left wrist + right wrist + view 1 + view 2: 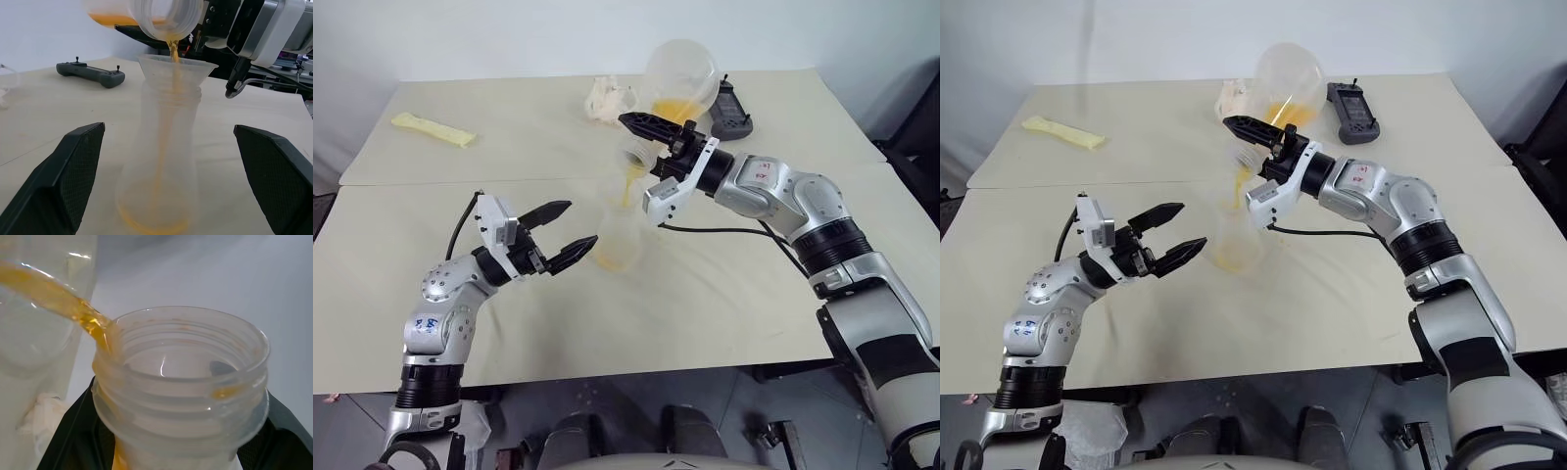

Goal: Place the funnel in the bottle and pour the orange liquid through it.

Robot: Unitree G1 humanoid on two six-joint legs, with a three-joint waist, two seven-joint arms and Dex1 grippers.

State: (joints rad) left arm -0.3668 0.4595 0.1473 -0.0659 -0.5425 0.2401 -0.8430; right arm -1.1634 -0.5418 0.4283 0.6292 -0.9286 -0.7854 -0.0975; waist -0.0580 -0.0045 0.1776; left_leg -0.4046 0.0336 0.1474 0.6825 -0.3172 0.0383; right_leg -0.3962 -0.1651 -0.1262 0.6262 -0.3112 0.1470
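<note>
The clear conical bottle [619, 237] stands upright mid-table with the transparent funnel [177, 64] seated in its neck. My right gripper [648, 157] is shut on the neck of a large bulbous clear flask [680, 78], tipped mouth-down over the funnel. A thin stream of orange liquid [171, 49] runs from the flask's mouth [181, 357] into the funnel, and a shallow orange pool [151, 226] lies in the bottle's base. More orange liquid sits in the flask's belly. My left gripper [579, 227] is open just left of the bottle, its fingers [73, 171] apart from the glass.
A black handheld controller [732, 110] lies at the back right of the table, behind the flask. Crumpled white material [605, 98] sits at the back middle, and a pale yellow strip [433, 128] at the back left. A seam [411, 182] crosses the tabletop.
</note>
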